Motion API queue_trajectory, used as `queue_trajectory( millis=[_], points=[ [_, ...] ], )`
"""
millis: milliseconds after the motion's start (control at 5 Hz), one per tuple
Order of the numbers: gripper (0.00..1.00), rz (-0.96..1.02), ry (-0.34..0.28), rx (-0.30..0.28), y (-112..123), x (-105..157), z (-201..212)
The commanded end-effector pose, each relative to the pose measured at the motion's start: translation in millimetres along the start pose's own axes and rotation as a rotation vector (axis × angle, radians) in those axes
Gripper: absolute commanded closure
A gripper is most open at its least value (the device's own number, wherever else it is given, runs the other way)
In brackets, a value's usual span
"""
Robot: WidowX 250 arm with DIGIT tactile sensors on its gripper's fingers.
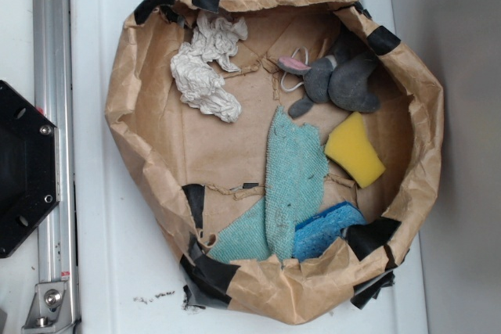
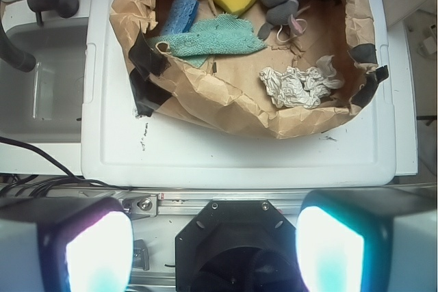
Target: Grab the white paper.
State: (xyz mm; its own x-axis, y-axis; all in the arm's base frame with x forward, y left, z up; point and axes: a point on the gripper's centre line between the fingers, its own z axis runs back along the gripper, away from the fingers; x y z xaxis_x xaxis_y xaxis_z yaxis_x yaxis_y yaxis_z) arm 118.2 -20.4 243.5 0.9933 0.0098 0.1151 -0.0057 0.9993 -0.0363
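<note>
The white paper (image 1: 207,68) is a wrinkly wad lying in the upper left of the brown paper bag (image 1: 141,84). In the wrist view the white paper (image 2: 298,87) lies at the right of the bag's floor (image 2: 226,73). My gripper (image 2: 215,251) is open and empty. Its two fingers (image 2: 99,254) stand wide apart at the bottom corners of the wrist view, high above the black robot base (image 2: 233,230) and well short of the bag. The gripper does not show in the exterior view.
The bag also holds a yellow sponge (image 1: 354,149), a blue sponge (image 1: 327,228), a teal cloth (image 1: 290,181) and a grey toy mouse (image 1: 337,80). The bag sits on a white surface (image 1: 94,193). The black robot base (image 1: 23,170) and a metal rail (image 1: 51,52) are left of it.
</note>
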Motion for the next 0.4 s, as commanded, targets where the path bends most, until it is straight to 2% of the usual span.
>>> queue_trajectory(
  millis=[0,200],
  points=[
    [0.00,0.000,0.000,0.000,0.0,0.0,0.0],
    [0.00,-0.013,-0.008,0.033,-1.7,47.3,-26.3]
  ],
)
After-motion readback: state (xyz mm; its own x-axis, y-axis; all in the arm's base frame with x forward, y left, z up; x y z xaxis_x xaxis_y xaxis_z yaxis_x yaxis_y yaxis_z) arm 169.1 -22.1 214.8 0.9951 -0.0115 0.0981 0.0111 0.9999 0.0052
